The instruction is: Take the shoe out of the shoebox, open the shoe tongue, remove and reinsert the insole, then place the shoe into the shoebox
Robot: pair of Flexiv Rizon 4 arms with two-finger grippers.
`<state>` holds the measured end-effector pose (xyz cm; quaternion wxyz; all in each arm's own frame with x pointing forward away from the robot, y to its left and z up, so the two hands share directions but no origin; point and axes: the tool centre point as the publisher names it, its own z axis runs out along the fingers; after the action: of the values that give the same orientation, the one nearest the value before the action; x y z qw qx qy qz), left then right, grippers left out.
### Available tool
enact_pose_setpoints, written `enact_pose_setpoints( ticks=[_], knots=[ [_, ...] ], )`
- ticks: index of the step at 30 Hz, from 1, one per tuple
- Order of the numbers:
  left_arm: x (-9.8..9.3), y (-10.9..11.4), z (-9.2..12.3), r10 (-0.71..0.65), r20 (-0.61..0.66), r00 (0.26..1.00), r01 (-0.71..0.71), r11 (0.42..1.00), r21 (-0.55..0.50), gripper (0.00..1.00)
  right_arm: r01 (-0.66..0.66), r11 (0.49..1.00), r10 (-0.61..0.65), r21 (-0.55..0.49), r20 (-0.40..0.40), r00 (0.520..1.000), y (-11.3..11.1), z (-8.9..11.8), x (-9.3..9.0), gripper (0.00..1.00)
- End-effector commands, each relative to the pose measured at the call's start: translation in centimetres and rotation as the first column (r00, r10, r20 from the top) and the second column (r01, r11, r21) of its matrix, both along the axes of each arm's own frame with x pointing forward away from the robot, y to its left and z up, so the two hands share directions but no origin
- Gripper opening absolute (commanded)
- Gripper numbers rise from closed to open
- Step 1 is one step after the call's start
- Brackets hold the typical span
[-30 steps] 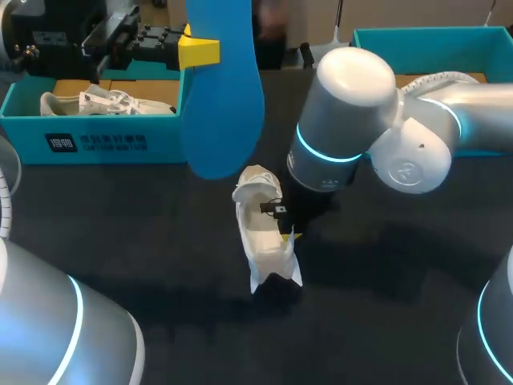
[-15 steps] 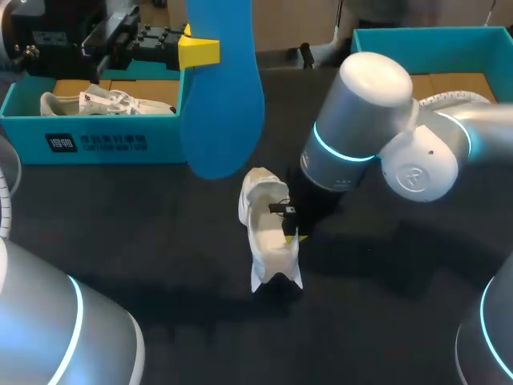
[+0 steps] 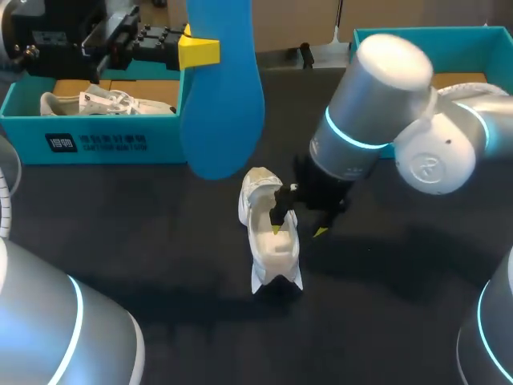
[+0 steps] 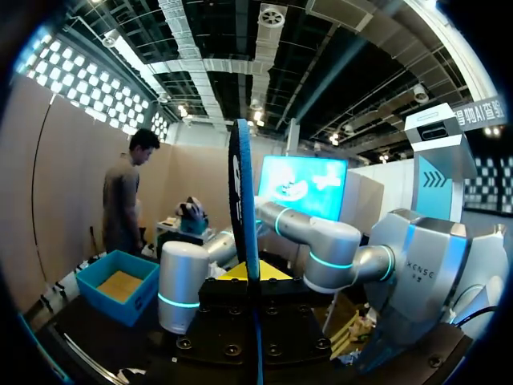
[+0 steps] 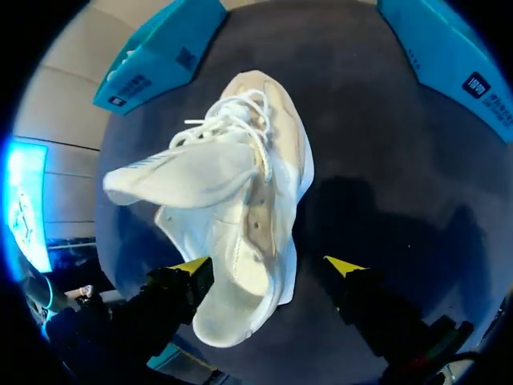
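Observation:
A white shoe [image 3: 270, 234] stands on the black table, its tongue [image 5: 172, 178] pulled out to one side. My right gripper [image 3: 298, 231] is open at the shoe's heel end. In the right wrist view the shoe [image 5: 240, 216] lies partly between the spread yellow fingertips [image 5: 192, 265], and the far tip is clear of it. My left gripper [image 3: 199, 50], high at the back left, is shut on a blue insole [image 3: 223, 104] that hangs down above the shoe. The left wrist view shows that insole [image 4: 245, 233] edge-on.
A teal shoebox [image 3: 96, 143] at the back left holds a second white shoe [image 3: 104, 103]. Another teal shoebox [image 3: 417, 34] stands at the back right, behind my right arm. Bare black table lies in front of the shoe.
My right gripper has opened and let go of the shoe, and its arm has barely moved. The shoe shifted slightly. The left arm and insole stayed still.

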<state>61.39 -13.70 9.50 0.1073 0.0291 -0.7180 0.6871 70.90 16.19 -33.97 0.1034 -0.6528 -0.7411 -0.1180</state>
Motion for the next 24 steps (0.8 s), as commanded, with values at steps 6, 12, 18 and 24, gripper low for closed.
enact_pose_setpoints(
  ticks=[6, 12, 18, 24],
  knots=[
    [0.1, 0.0, 0.0, -0.002, 0.0, 1.0, 0.002, 1.0, 0.002, 0.0, -0.018, 0.998, 0.015, 0.062, 0.041, 0.999, -4.0, 4.6, -1.0, 1.0],
    [0.1, 0.0, 0.0, -0.002, 0.0, 1.0, 0.002, 1.0, 0.002, 0.0, -0.018, 0.998, 0.015, 0.062, 0.041, 0.999, -4.0, 4.6, -1.0, 1.0],
    [0.1, 0.0, 0.0, -0.002, 0.0, 1.0, 0.002, 1.0, 0.002, 0.0, 0.002, 0.947, -0.047, 0.321, 0.132, 0.99, -4.9, 6.7, -0.3, 1.0],
    [0.1, 0.0, 0.0, -0.002, 0.0, 1.0, 0.002, 1.0, 0.002, 0.0, -0.025, 0.908, -0.057, 0.418, 0.181, 0.982, -6.0, 10.0, 1.2, 1.0]
  ],
)
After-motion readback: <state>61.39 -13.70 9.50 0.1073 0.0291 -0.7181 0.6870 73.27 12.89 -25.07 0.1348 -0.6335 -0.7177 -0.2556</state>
